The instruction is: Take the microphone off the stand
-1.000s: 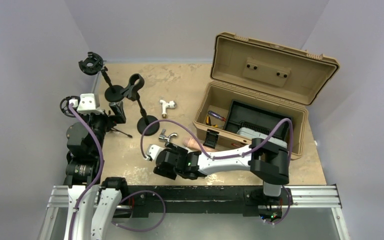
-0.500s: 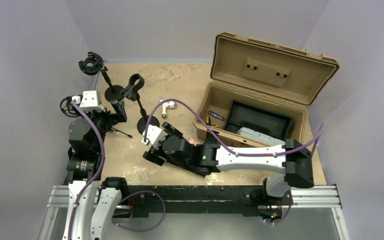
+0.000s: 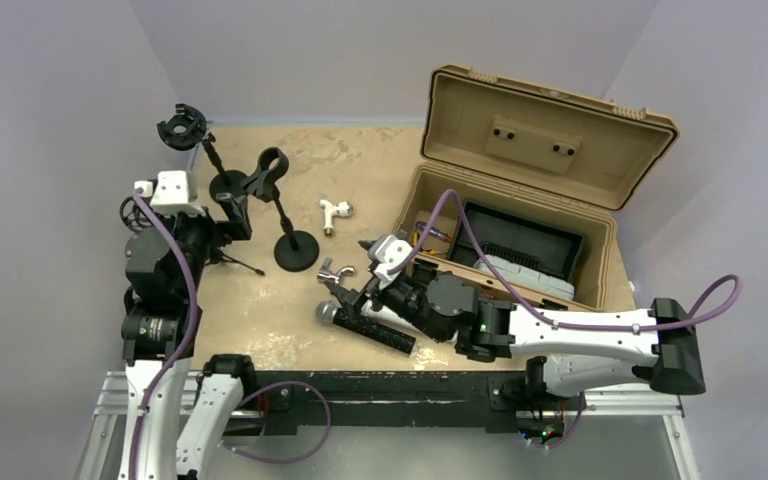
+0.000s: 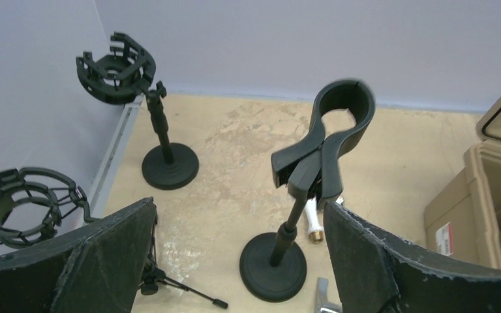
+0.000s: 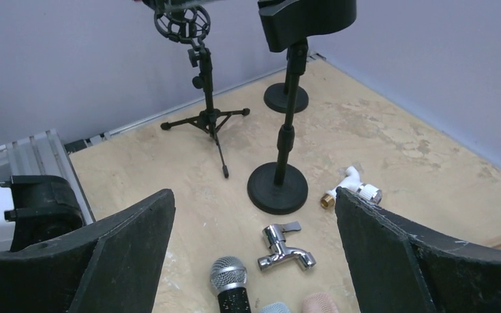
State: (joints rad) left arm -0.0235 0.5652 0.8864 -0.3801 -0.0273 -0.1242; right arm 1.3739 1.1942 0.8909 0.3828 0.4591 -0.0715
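Note:
The microphone (image 3: 365,325), black with a silver mesh head (image 5: 228,274), lies flat on the table near the front edge. My right gripper (image 3: 352,285) hovers high above and behind it, open, with nothing between its fingers (image 5: 253,195). The stand (image 3: 296,250), a black rod on a round base (image 5: 277,189), rises behind it, and its clip (image 4: 339,130) is empty. At the left, my left gripper (image 3: 232,215) stays open beside the stand (image 4: 273,267), touching nothing (image 4: 239,205).
A chrome tap (image 5: 284,251) and a white fitting (image 5: 352,192) lie between microphone and stand. Two other mic heads, grey (image 5: 274,308) and pink (image 5: 319,303), lie beside the microphone. Two shock-mount stands (image 4: 117,68) (image 4: 23,208) stand at the left. An open tan toolbox (image 3: 500,200) fills the right.
My right arm has risen, its jaws have widened, and the microphone now lies uncovered on the table. The left arm has shifted slightly.

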